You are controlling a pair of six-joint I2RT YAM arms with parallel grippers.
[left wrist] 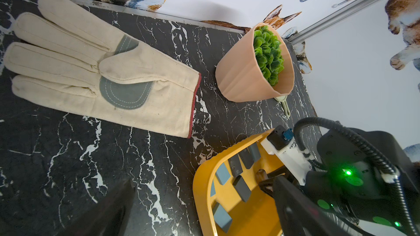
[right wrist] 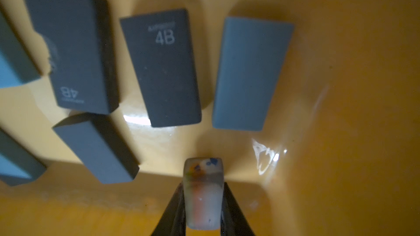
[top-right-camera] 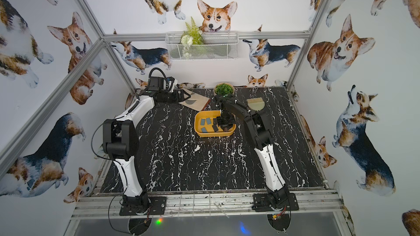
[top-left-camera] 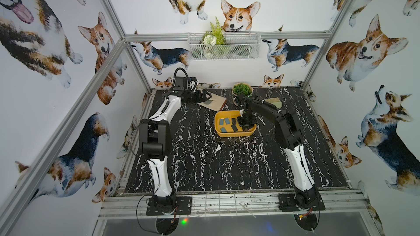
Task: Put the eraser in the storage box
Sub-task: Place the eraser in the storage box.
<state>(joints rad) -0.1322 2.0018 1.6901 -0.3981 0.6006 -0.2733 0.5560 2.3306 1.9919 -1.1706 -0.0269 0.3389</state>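
The storage box (top-left-camera: pixel 227 134) (top-right-camera: pixel 209 135) is a shallow mustard-yellow tray at the back middle of the table. Several dark grey and blue-grey erasers (top-left-camera: pixel 227 121) lie flat on its floor. My right gripper (top-left-camera: pixel 245 126) (right wrist: pixel 203 200) reaches down into the box's right end. It is shut on a small translucent whitish eraser (right wrist: pixel 203 191) with faint orange and blue marks, held low over the yellow floor (right wrist: pixel 341 64). My left gripper (top-left-camera: pixel 208 97) (left wrist: pixel 204 200) hangs open and empty at the back left, over the glove's edge.
A cream work glove (top-left-camera: pixel 213 104) (left wrist: pixel 102 71) lies behind the box on the left. A peach plant pot (top-left-camera: pixel 242 89) (left wrist: pixel 245 76) stands at the back wall, with a pale brush (top-right-camera: pixel 255 105) to its right. A white wire basket (top-left-camera: pixel 225 46) hangs on the wall.
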